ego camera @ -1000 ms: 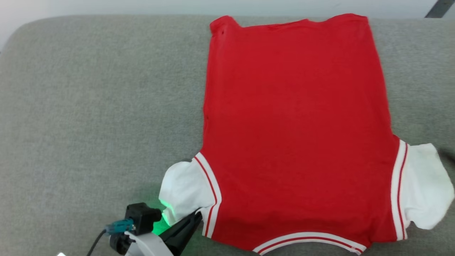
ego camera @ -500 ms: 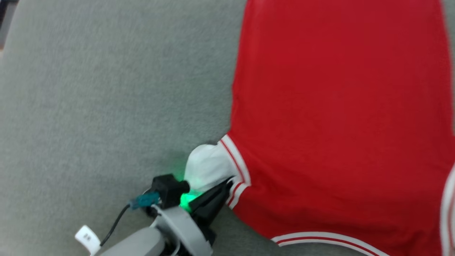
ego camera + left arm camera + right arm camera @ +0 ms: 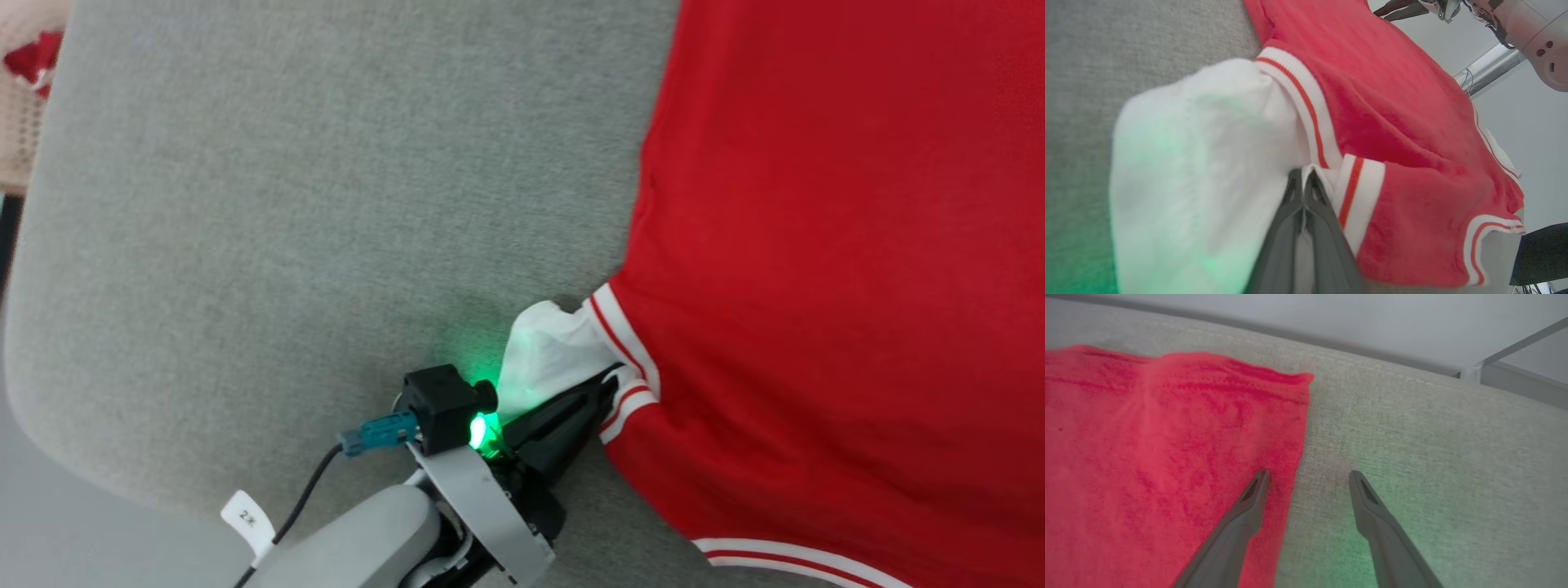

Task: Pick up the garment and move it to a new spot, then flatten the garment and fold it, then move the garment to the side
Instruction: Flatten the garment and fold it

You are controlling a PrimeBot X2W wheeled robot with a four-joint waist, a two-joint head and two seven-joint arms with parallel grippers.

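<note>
In the pinch of my left claw [image 3: 1302,176] sits the garment [image 3: 816,245], caught at its sleeve seam, red body spreading beyond the tips. My right claw [image 3: 1309,475] gapes empty, straddling its side edge. Flattening, I judge; next, tug the sleeve outward.

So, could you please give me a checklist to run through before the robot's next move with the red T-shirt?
1. Left gripper shut on the garment at the white sleeve, by its striped seam: ok.
2. Right gripper open: ok.
3. Right gripper gripping fabric: not ok; its jaws straddle the red edge, one side above the garment, the other above the grey cushion.
4. Right gripper touching the fabric: cannot tell.
5. White sleeve lying flat: not ok, bunched at the grip.
6. Whole garment within the head view: not ok, cut off at the right.
</note>
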